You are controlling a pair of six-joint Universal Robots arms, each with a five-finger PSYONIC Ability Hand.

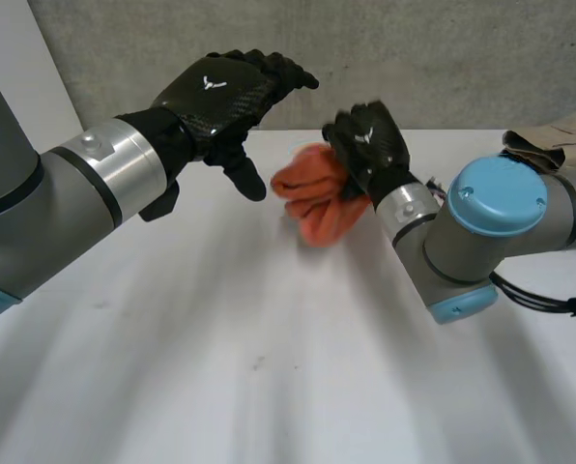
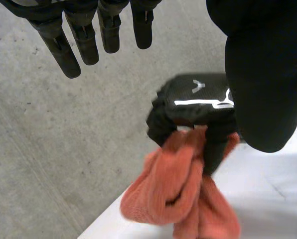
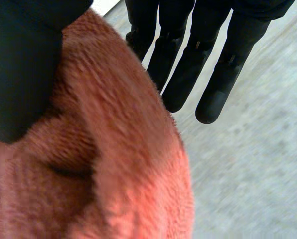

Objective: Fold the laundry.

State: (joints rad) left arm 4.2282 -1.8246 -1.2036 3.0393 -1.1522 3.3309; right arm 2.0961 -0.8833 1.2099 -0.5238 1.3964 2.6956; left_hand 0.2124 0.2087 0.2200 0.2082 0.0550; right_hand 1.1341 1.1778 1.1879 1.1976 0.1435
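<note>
Right hand [image 1: 370, 145]: you had it at the far middle of the white table [image 1: 220, 367], closed on an orange towel [image 1: 312, 198]. The thumb pressed on one side of the bunch and the fingers came round the other side.
Orange towel: it hung in loose folds from the right hand over the table. Whether its lowest fold touched the surface, I could not tell.
Left hand [image 1: 220, 92]: you held it raised just to the left of the towel, apart from it. Its fingers were straight and relaxed, the thumb pointed down, and it held nothing.
Beige cloth [image 1: 559, 135]: it lay at the far right, behind the right arm, well apart from the towel.
</note>
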